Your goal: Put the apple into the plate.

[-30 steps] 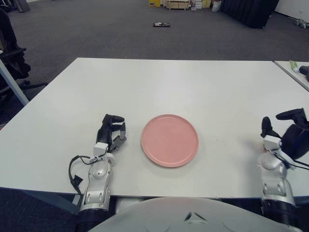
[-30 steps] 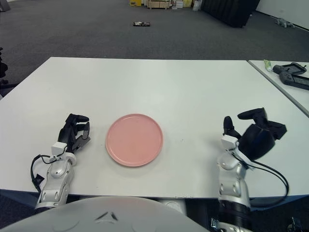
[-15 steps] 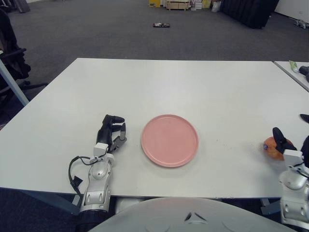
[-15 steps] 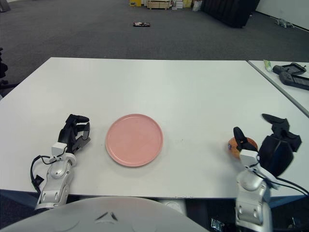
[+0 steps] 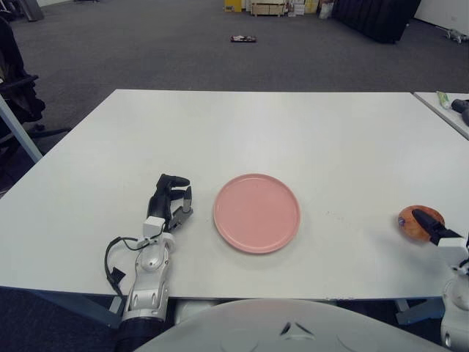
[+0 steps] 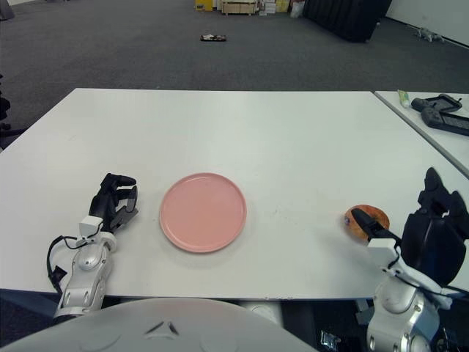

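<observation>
The plate (image 6: 203, 213) sits near the front middle of the table (image 6: 242, 132), a round, shallow, matte pink disc with a low raised rim and nothing on it. The apple (image 6: 366, 221) lies well off to the right of it, on the bare tabletop near the right edge, a small rounded fruit with orange-red skin and a paler yellowish patch low down. The right hand (image 6: 429, 231) is just beside the apple on its right, black glossy casing on a silver-grey wrist with a cable trailing below; one dark finger (image 6: 364, 220) reaches across the top of the fruit while the others stand upright and spread apart, so the hand is released and grips nothing. The left hand (image 6: 113, 202) shows to the left of the plate, close to its rim but apart from it, black jointed fingers curled in on themselves around nothing, a white band at the wrist, a silver forearm and a looped black cable behind. The tabletop is smooth, flat and white, rectangular. A second white table (image 6: 432, 125) stands at the right with dark devices on it. The floor (image 6: 146, 51) beyond is dark grey carpet, with boxes (image 6: 238, 6) far back.
</observation>
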